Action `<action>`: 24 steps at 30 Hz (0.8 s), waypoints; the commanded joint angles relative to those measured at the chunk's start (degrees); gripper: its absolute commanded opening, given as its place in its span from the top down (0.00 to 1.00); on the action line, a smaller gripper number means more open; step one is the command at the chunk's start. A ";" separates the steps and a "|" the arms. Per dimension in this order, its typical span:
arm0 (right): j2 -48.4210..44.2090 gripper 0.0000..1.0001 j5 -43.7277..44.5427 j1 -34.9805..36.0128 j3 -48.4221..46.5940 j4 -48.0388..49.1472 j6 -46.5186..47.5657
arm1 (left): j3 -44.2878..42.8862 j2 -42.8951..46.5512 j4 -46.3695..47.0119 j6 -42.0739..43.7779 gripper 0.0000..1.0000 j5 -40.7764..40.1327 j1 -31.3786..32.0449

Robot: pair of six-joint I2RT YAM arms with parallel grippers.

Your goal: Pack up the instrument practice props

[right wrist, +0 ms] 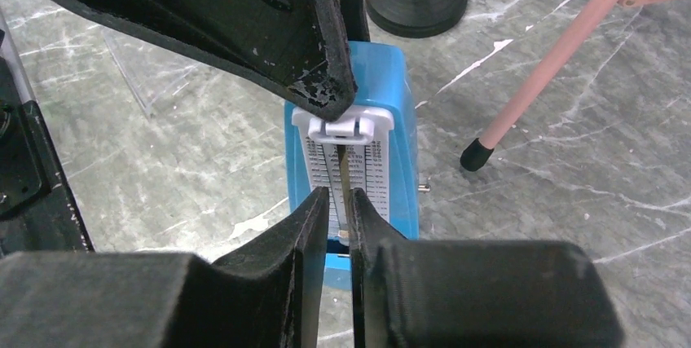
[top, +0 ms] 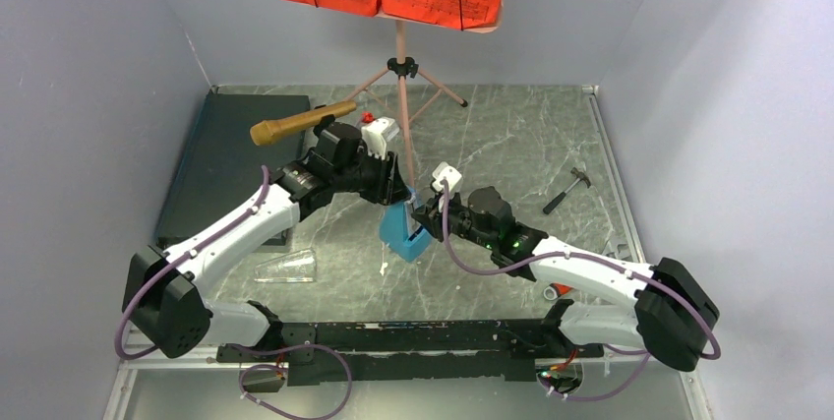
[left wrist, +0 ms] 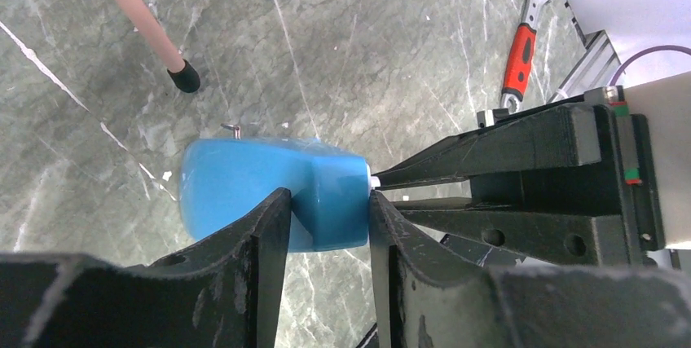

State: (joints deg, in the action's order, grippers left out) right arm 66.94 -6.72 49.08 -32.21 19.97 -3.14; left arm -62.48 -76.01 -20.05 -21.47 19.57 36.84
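Standing on the worktop (top: 511, 145) between the two arms, the blue metronome (top: 399, 235) is pinched across its body by the jaws of the left gripper (left wrist: 327, 205). The jaws of the right gripper (right wrist: 338, 197) are drawn almost together at its white scale face, apparently nipping the thin pendulum rod, though contact is not clearly seen. A foot of the pink music stand (right wrist: 477, 155) is planted just beside it.

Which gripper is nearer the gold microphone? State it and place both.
Left. The left gripper holds the blue metronome with its wrist beside the gold microphone; the right gripper meets the metronome from the side away from it.
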 commanded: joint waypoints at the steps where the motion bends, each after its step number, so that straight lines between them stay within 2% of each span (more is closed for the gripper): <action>1: -3.29 0.79 -0.27 0.75 -1.40 -0.26 -0.70 | -1.42 -0.58 -2.61 2.48 0.55 -3.01 0.51; 6: -6.70 0.65 3.47 0.72 -1.01 -2.90 -1.58 | -1.93 1.82 -4.57 4.17 0.39 -8.11 0.49; 10: -8.95 0.43 5.79 0.68 -1.17 -5.46 -1.92 | -2.21 4.45 -6.22 3.99 0.25 -12.49 0.51; 13: -10.38 0.27 8.10 0.67 -1.54 -7.08 -1.87 | -2.50 6.49 -8.40 3.18 0.08 -16.14 0.51; 18: -12.89 0.01 12.63 0.65 -2.71 -9.92 -1.70 | -2.10 10.85 -13.29 -0.64 0.06 -24.09 0.47; 24: -16.26 0.00 19.30 0.62 -3.36 -12.49 -1.27 | -0.17 16.47 -21.45 -10.37 0.06 -34.17 0.51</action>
State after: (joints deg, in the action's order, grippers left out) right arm 53.56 6.09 49.60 -32.45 8.54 -4.67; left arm -62.92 -63.26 -34.83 -23.94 -5.56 37.32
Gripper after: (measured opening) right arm 0.994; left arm 0.938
